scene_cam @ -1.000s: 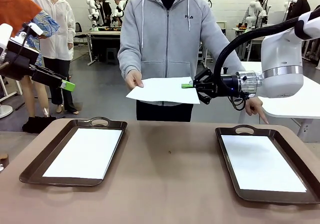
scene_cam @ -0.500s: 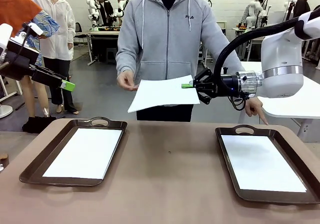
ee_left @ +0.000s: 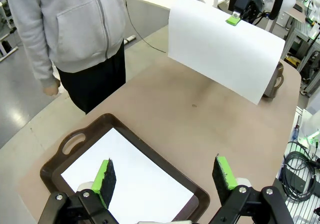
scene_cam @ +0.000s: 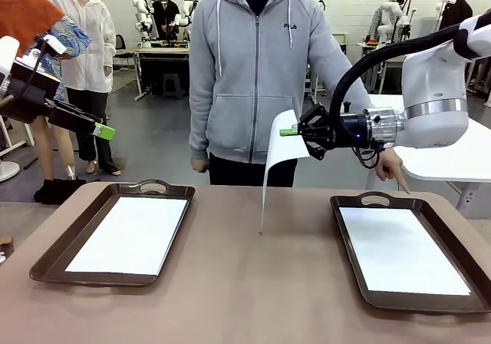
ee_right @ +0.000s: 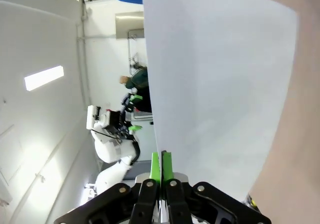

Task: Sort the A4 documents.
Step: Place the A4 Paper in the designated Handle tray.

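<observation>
Since a second ago the person has let go of the sheet and dropped the arm that held it, and the sheet (scene_cam: 278,160), which lay level between the person's hand and the right pincer, now hangs down edge-on from the right pincer (scene_cam: 288,132) alone. The brown counter (scene_cam: 253,282) serves as the landmark: it spans the whole near part of the front view, and the person in a grey hoodie (scene_cam: 257,67) stands at its far edge, near the middle. On the counter's left part lies a dark brown handled tray (scene_cam: 54,259) with a white A4 document (scene_cam: 130,235) flat on its floor; on its right part lies a second tray (scene_cam: 349,229) with another white document (scene_cam: 400,250) in it. The hanging sheet is above the counter's middle, between the two trays, its lower corner close over the surface. The right pincer is clamped on the sheet's upper edge, green pads pressed together on the paper. The left pincer (ee_left: 165,176) hangs above the counter's left end, over the left tray, its jaws wide apart and holding nothing.
</observation>
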`<state>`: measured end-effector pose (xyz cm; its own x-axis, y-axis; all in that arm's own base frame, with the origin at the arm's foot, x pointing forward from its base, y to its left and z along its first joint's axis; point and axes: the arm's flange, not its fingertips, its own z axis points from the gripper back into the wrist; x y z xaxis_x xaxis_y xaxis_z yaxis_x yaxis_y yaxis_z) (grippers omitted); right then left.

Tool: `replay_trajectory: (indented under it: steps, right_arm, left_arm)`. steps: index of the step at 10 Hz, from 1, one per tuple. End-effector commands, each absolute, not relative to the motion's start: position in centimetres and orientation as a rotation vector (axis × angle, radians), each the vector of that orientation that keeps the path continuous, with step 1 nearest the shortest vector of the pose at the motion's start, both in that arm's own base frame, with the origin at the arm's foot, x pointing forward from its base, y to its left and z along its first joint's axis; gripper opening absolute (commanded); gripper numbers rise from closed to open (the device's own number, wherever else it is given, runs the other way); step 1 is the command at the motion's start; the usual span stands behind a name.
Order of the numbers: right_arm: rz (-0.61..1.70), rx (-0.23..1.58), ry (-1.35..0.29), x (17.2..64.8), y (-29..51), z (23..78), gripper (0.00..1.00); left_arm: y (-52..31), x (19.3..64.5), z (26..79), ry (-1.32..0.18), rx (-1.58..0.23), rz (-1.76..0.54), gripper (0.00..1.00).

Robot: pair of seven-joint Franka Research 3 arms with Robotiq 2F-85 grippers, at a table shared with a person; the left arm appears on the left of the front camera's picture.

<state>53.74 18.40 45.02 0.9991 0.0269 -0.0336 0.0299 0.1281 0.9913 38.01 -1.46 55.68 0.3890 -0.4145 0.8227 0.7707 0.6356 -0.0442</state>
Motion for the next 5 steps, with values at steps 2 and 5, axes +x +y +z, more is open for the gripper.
replay_trajectory:
  steps: [2,5]
  right_arm:
    - [0.135,1.259,0.067,52.2,13.5,45.4,0.01]
    - [0.288,1.132,0.100,51.4,8.8,44.0,0.01]
  left_arm:
    - [-1.4,38.0,55.6,-0.891,-0.473,-0.791,1.00]
    - [-1.4,38.0,55.6,-0.891,-0.473,-0.791,1.00]
